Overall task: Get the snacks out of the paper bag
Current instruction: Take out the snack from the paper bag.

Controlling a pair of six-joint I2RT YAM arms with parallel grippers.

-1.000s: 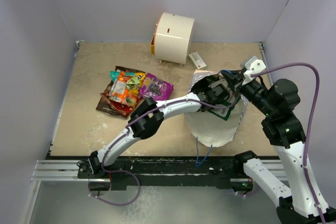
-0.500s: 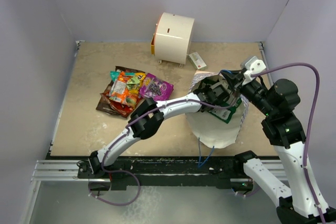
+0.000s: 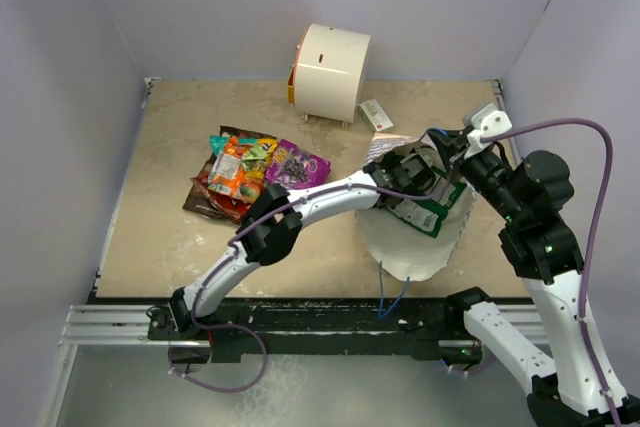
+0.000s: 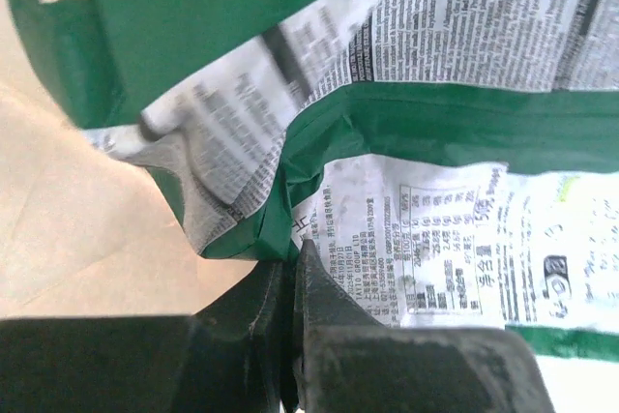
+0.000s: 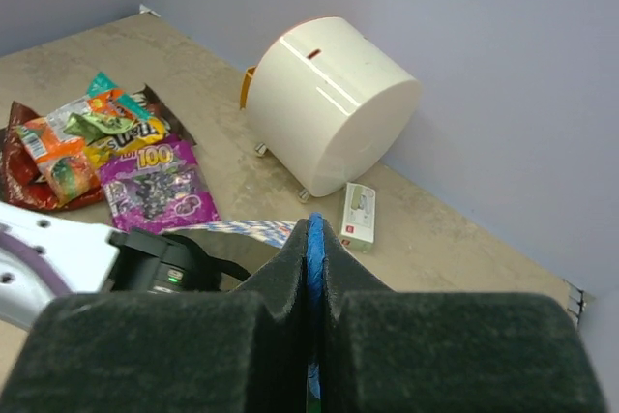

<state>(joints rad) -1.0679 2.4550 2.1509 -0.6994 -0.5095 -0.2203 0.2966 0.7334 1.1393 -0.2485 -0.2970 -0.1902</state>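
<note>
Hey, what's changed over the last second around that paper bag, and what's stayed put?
The left claw closed on the green-and-white packet in the paper bag, and more of the packet now shows at the bag's mouth. The right claw, shut on the bag's blue handle, shifted slightly toward the back wall. The snack pile, white cylinder and small box stayed put.

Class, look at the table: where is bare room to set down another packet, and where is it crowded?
Free: the table near-left, between snack pile and front edge; also back-left, beside the white cylinder. Crowded: right side, where left arm and right arm meet the paper bag.
</note>
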